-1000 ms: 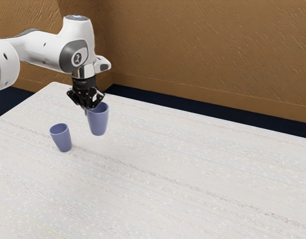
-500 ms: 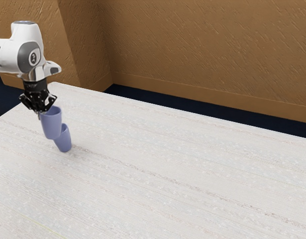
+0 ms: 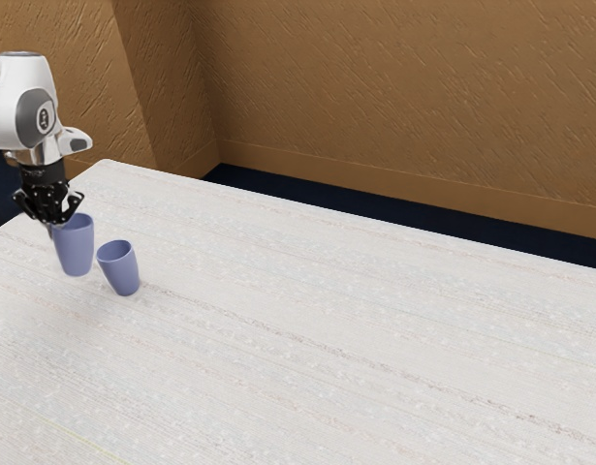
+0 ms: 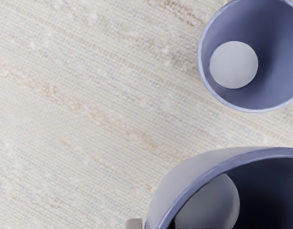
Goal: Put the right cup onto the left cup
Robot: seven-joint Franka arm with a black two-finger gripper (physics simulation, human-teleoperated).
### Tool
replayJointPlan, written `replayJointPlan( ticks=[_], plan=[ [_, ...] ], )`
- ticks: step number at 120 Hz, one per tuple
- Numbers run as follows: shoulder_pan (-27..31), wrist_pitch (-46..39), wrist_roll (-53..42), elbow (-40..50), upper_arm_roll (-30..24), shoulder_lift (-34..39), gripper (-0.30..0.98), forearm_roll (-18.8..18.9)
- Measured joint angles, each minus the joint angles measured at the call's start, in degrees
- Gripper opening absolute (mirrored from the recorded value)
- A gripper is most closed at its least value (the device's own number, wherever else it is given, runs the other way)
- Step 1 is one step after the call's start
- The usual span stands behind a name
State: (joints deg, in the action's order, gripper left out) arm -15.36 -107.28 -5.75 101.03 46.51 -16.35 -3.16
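- Violet-blue tapering cup, smooth-walled and open-topped [image 3: 76, 250]: held, roughly upright, apparently raised clear of the table; taken to be the cup for moving.
- Matching violet-blue tapering cup, smaller in the exterior view [image 3: 121, 271]: upright on the table, mouth up and empty; the intended receiver.
- Black two-finger gripper [image 3: 54, 227], at the end of a white and grey arm [image 3: 24, 111]: jaws drawn nearly together, pinching the raised cup's wall at its rim, one finger outside and the other seemingly inside.
- Pale, streaked tabletop [image 3: 327, 329]: bears the receiving cup.
- Position: raised cup just beside its mate, at the exterior view's left of it, a gap between the two; nesting not achieved.
- Handling, by judgement: light, stiff-walled, perhaps slippery if glazed or plastic; whether brittle, cannot tell. Held at one side only, it may swing or tip about the pinch should its base strike the other rim.
- Hold: the present rim grip suits, leaving the narrow base free to enter first.
- Next move, by judgement: carry across towards the receiving cup, centre base over mouth, lower gently, release once seated.
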Motion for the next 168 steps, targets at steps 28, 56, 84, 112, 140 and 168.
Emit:
replayJointPlan(
  ticks=[28, 56, 84, 112, 140, 168],
  plan=[
    [6.91, 1.64, -2.19, -9.05, -8.84, -5.47, -0.10, -0.06],
    [11.35, 4.31, -3.91, -16.40, -13.70, -10.39, -0.10, -0.10],
    [12.10, 4.37, -5.11, -18.10, -14.00, -11.45, -0.10, -0.26],
    [12.49, 0.29, -5.81, -17.91, -14.00, -12.18, -0.10, -0.68],
    [12.83, -2.68, -6.16, -17.23, -15.06, -13.31, -0.10, -1.01],
    [13.32, -4.10, -6.18, -15.88, -15.48, -13.49, -0.10, -1.00]
  ],
)
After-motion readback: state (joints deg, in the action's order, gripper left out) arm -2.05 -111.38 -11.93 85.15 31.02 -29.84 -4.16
